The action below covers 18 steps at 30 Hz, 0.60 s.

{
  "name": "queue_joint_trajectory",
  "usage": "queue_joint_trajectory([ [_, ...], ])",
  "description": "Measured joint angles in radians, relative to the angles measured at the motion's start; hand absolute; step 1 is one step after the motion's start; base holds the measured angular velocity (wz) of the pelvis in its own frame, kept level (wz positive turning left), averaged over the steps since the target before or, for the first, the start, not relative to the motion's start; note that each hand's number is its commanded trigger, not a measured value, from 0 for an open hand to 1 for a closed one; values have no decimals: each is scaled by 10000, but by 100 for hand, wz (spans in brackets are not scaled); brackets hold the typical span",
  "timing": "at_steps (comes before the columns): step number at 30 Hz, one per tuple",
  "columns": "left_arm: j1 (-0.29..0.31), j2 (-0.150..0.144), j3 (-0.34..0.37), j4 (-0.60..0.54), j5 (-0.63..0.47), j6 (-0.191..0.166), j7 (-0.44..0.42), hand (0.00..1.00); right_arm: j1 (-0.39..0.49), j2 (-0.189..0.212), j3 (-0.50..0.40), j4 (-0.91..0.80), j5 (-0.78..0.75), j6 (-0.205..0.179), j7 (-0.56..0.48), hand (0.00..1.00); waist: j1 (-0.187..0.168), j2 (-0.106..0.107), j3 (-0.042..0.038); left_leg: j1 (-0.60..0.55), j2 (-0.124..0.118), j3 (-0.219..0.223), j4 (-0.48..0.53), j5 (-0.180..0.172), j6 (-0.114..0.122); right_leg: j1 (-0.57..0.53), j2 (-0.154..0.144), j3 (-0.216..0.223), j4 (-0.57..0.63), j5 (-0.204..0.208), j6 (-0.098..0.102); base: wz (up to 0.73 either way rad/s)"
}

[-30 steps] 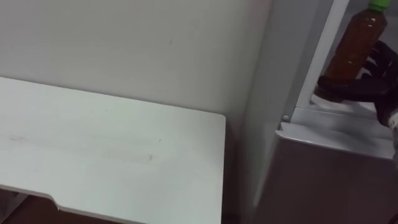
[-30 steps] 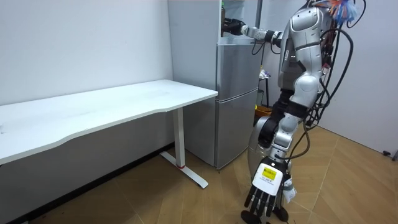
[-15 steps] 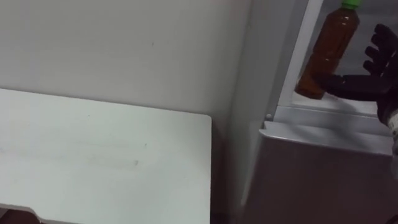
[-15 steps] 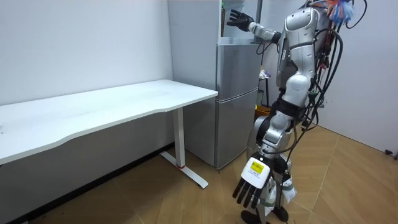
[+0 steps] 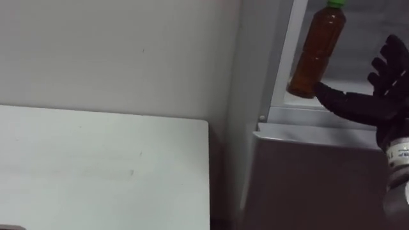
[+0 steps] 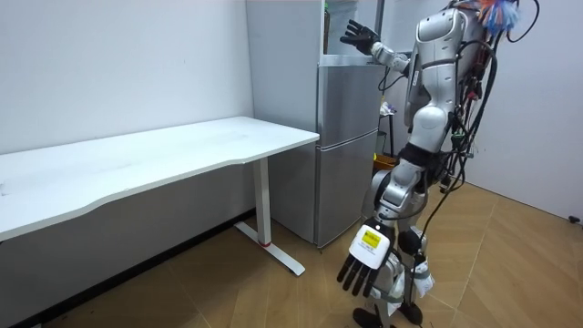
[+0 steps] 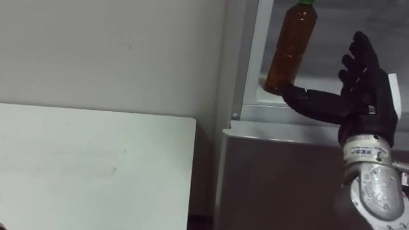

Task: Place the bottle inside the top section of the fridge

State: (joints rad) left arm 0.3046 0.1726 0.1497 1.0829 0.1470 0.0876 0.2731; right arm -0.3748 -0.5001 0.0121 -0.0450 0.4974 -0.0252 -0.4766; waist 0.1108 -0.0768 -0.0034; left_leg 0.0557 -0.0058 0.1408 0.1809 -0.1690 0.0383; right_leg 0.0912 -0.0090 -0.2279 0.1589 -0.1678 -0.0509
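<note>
Bottle, brown tea with a green cap, stands on the shelf of the upper fridge compartment. It sits at the near left corner, just inside the white frame and in line with it, so I judge it upright. The right hand is to the right of the bottle's base and holds nothing. Its fingers are spread apart and straight, and the thumb reaches toward the bottom of the bottle. Whether the thumb tip touches the bottle or stops just short, I cannot tell. The left hand hangs low by the legs in the room view, fingers loosely apart and empty.

The placing looks done, so the step in hand is getting the right hand clear. The bottle is tall and narrow and stands near the shelf's edge, so a sideways brush at the base could tip it out over the lower fridge door. The thumb should move first, to the right and away from the base. The whole hand can then draw straight back toward the near side with the fingers kept apart. The white desk to the left plays no part.
</note>
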Motion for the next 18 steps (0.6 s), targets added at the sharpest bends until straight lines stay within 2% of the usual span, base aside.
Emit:
queue_joint_trajectory([
  [7, 2, -1, -150, 105, -407, -166, 20, 0, 1190, 105, -3, -931, 605, -193, 180, 0, 12, 42, 28, 85, 13, 135, -124, 0, -3, -28, 42, 233, -65, -11, 9, -6],
  [9, -30, -4, -148, 203, -490, -385, 19, 0, 1530, 342, -50, -1377, 1285, -447, 243, 0, -9, 65, 38, 93, 30, 208, -126, -36, -15, -60, 64, 339, -65, -9, 9, -15],
  [12, -21, -39, -147, 395, -504, -633, 32, 0, 2099, 605, -53, -2177, 2253, -618, 689, 0, -72, 124, 35, 100, 36, 225, -140, -76, -31, -48, 82, 375, -63, -8, 10, -7],
  [16, -23, -95, -149, 470, -541, -706, 80, 0, 2259, 1090, -342, -2468, 3889, -746, 1301, 0, -284, 213, 43, 86, 51, 249, -133, -98, -40, -47, 100, 388, -80, -7, 8, 0],
  [18, 36, -157, -163, 490, -541, -775, 153, 0, 2628, 1327, -557, -2667, 5067, -970, 1846, 0, -273, 377, 1, 100, 61, 279, -132, -129, -37, -34, 101, 401, -76, -7, 8, -4],
])
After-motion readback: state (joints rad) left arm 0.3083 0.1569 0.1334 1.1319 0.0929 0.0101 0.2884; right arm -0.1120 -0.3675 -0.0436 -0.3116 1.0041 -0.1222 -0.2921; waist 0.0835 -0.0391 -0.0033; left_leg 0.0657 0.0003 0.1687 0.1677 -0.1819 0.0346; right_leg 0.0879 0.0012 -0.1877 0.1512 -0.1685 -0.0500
